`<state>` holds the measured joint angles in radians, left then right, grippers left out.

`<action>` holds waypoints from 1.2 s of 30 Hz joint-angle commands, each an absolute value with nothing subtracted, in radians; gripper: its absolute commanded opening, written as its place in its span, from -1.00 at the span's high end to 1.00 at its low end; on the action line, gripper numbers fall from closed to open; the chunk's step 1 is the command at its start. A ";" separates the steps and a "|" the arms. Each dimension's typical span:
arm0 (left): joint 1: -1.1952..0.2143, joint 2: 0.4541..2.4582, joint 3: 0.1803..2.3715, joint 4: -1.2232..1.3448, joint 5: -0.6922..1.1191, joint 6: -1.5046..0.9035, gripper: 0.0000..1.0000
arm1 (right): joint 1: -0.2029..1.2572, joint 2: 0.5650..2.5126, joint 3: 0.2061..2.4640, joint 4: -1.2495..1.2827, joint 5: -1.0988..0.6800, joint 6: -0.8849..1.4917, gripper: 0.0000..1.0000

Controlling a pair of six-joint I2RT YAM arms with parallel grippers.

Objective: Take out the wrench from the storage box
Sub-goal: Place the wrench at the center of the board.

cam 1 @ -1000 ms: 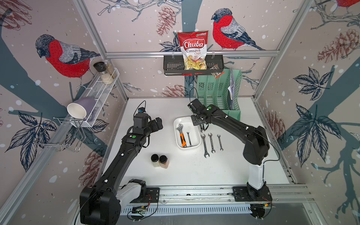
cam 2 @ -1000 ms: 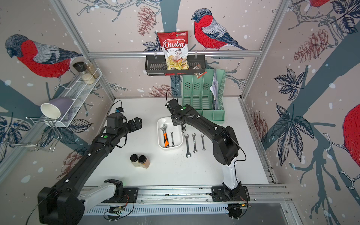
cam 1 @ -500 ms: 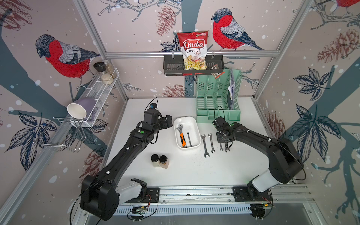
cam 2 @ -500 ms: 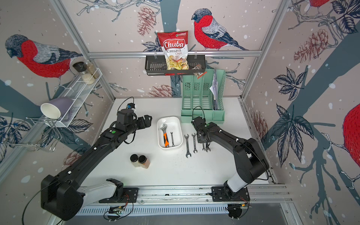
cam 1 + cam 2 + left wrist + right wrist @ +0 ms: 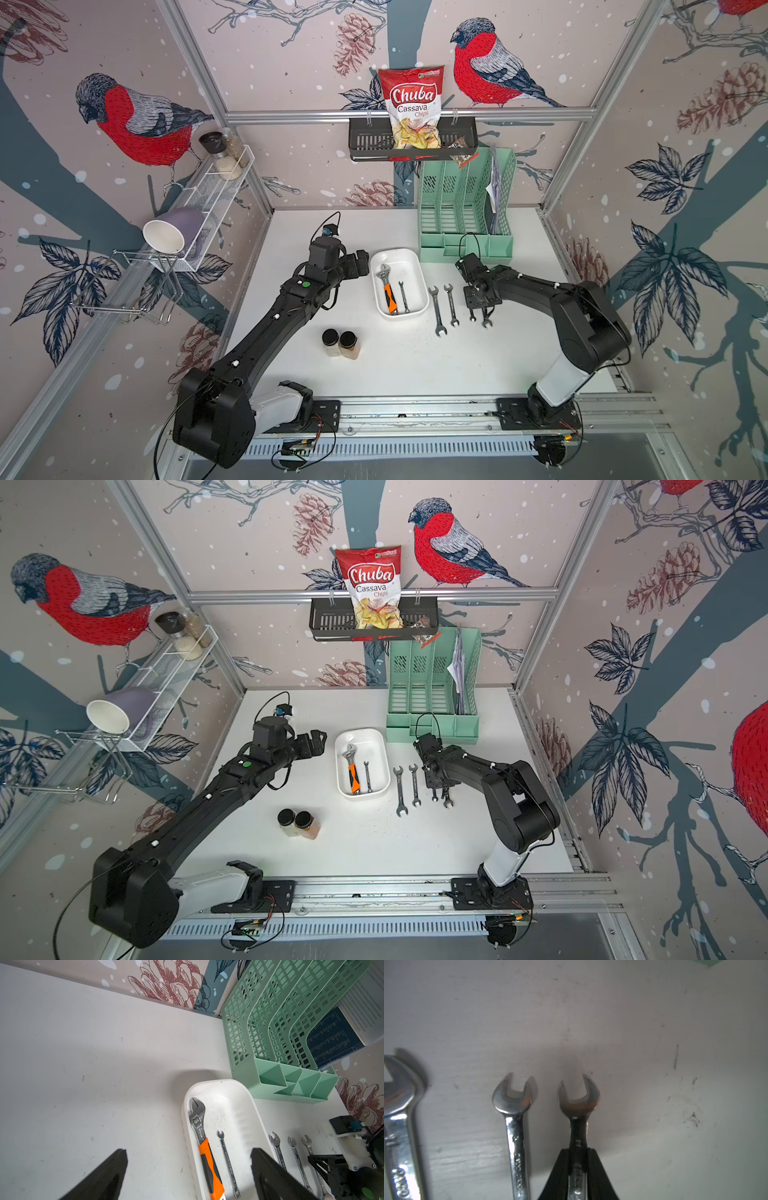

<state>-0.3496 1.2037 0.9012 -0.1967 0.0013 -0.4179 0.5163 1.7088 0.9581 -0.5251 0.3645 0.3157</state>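
Wrench (image 5: 578,1097) pinched mid-shank between jaws of right gripper (image 5: 578,1150)
Stiff, slick steel I reckon; left gripper (image 5: 188,1150) gapes empty.

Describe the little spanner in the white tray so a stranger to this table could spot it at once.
Find the mint-green desk organizer at the back of the table; the white storage box sits by its front corner. Of two tools inside, the small spanner is the thin all-silver one beside the bigger orange-handled adjustable wrench.

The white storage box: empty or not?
Not empty. The storage box holds an orange-handled adjustable wrench and a small spanner.
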 commanded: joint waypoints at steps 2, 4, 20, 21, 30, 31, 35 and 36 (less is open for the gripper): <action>-0.350 1.195 0.894 -0.150 0.014 -0.406 -0.93 | 0.510 1.740 0.968 -0.497 0.382 0.272 0.58; -0.351 1.193 0.892 -0.150 0.014 -0.408 -0.92 | 0.506 1.751 0.970 -0.495 0.382 0.267 0.57; -0.350 1.192 0.896 -0.153 0.006 -0.405 -0.92 | 0.481 1.766 0.969 -0.497 0.411 0.263 0.55; -0.350 1.191 0.895 -0.155 0.005 -0.405 -0.92 | 0.481 1.765 0.968 -0.496 0.410 0.263 0.54; -0.350 1.187 0.897 -0.156 0.005 -0.405 -0.93 | 0.509 1.689 0.972 -0.511 0.356 0.289 0.41; -0.350 1.186 0.896 -0.155 0.005 -0.405 -0.93 | 0.509 1.675 0.974 -0.516 0.348 0.295 0.40; -0.350 1.179 0.894 -0.156 -0.006 -0.408 -0.92 | 0.525 1.597 0.996 -0.533 0.272 0.309 0.38; -0.350 1.178 0.894 -0.158 -0.012 -0.414 -0.92 | 0.530 1.581 1.008 -0.538 0.248 0.317 0.38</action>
